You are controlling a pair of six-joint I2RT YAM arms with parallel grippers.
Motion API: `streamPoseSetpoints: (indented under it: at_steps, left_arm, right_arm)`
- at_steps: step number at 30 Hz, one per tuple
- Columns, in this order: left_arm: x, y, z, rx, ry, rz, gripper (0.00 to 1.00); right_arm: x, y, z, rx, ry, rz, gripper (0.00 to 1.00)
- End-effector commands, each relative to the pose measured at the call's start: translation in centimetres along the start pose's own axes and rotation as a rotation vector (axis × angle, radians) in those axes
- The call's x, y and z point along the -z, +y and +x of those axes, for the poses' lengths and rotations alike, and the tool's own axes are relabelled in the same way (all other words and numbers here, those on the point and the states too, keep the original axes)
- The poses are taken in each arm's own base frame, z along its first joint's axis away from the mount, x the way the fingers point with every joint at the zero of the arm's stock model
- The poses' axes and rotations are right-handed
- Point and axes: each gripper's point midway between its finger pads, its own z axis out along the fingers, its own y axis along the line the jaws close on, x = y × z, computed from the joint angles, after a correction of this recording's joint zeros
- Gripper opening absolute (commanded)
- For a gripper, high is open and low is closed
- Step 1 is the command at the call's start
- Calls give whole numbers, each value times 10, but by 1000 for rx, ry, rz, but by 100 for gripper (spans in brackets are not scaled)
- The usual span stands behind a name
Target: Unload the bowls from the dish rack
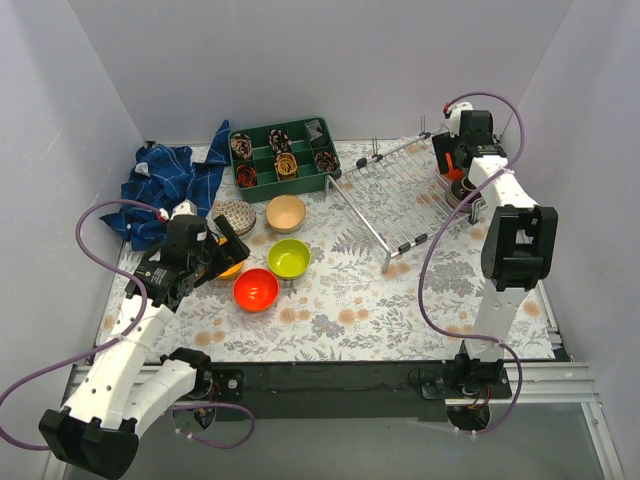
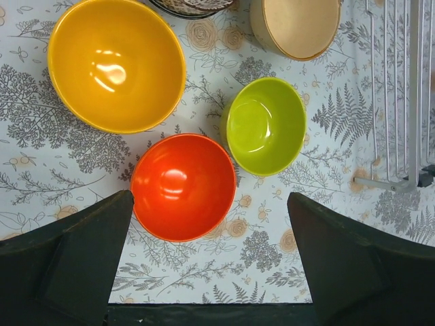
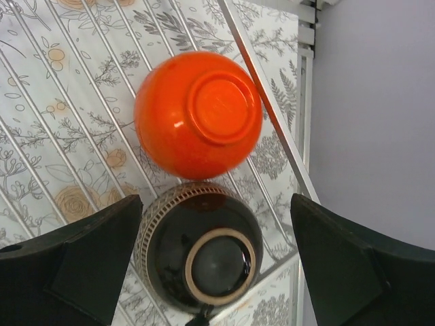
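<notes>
Facing rim-down: red-orange bowl (image 3: 197,114), dark bowl (image 3: 200,258)

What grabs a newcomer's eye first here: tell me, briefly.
Three glossy bowls on the floral tablecloth at left: yellow-orange bowl, red-orange bowl, lime green bowl. At right, an overturned orange bowl and a dark patterned bowl sit on the dish rack, undersides showing.
</notes>
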Motion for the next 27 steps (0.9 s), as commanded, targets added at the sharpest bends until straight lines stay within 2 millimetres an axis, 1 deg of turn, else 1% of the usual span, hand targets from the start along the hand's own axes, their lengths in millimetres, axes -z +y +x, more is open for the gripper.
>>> streamPoseSetpoints:
  at_steps: [1,2,3,5,6,8,9,10,11,12,13,14,15,17,20,21,22,25,27]
  left_arm:
    - [10,-16,-16,-42,-50,74,98]
    - [10,-17,-16,-41,-51,75,98]
    - [8,-17,-16,-39,-46,71,98]
    - [6,-18,-15,-35,-39,70,98]
    - [5,-19,-15,-36,-34,72,98]
    - [3,-19,-15,-41,-28,66,98]
    - [3,-19,-16,-43,-29,63,98]
    - [2,-19,-15,-45,-23,58,98]
    - [2,-19,-16,-47,-25,55,98]
    - [1,-18,-16,-49,-23,51,98]
    - [1,-19,-16,-49,-22,52,98]
    - [0,-18,-15,-49,-18,47,98]
    - [0,-17,-15,-47,-18,45,98]
    - [-1,-16,-12,-46,-11,44,98]
    - [0,-15,-11,-48,-6,40,98]
    - [-1,-14,-11,-48,-7,37,98]
    - [-1,-13,-11,-49,-8,36,98]
    - [-1,-13,-11,-52,-8,36,98]
    - [-1,-14,-11,-52,-8,40,98]
  right_arm:
    - [-13,-3,-42,122,-131,-10,98]
    - [-16,1,-43,163,-135,-12,98]
    - [-25,4,-39,181,-126,-6,99]
    - [-31,8,-43,227,-133,3,99]
    - [-40,12,-37,246,-117,4,99]
    - [-45,19,-39,273,-123,5,99]
    - [-51,24,-34,301,-110,6,99]
    - [-54,29,-34,315,-110,8,99]
    - [-57,31,-36,325,-120,20,98]
    - [-63,32,-31,347,-104,38,99]
    - [-65,35,-30,360,-103,50,99]
    - [-68,34,-33,364,-113,78,99]
    - [-73,30,-26,383,-90,111,99]
    - [-76,30,-26,391,-93,148,99]
    - [-81,29,-21,423,-86,191,98]
    - [-81,24,-22,422,-90,230,99]
    - [-82,29,-18,445,-83,230,99]
    - [-80,32,-19,451,-86,239,99]
    - [-75,30,-24,447,-95,253,99]
